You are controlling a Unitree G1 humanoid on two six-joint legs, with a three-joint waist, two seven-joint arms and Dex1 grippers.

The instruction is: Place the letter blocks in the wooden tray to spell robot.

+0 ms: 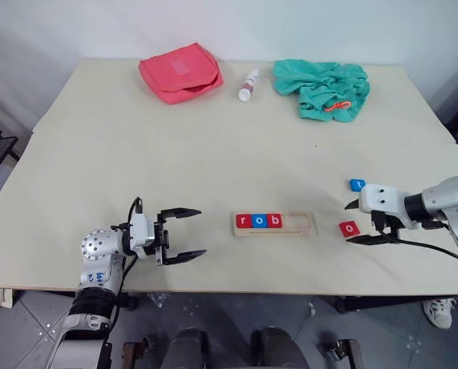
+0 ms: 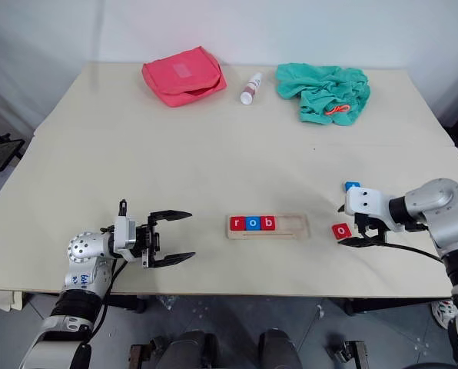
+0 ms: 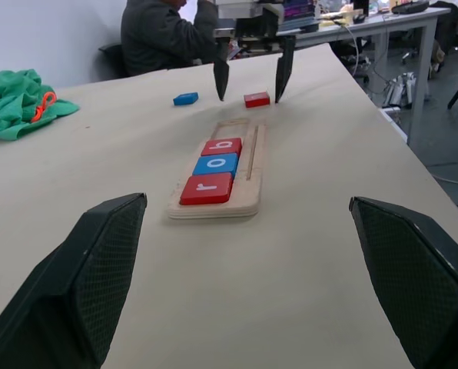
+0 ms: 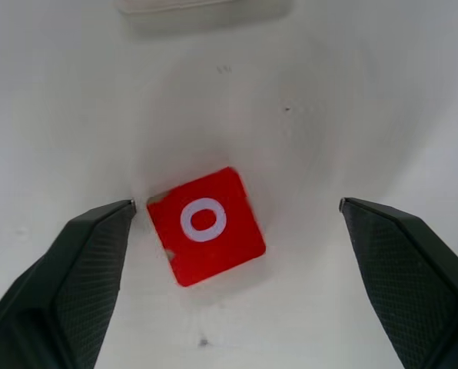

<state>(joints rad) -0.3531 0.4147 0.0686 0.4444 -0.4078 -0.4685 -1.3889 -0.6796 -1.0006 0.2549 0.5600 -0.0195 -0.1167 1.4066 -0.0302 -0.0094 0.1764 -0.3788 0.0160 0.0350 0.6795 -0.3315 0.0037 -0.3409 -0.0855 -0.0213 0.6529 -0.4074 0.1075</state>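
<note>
The red "o" block, a flat square tile, lies on the table between the spread fingers of the right gripper. Three blocks, red, blue, red, sit in the left part of the pale wooden tray; one blue block lies apart. The left gripper hangs spread.
</note>
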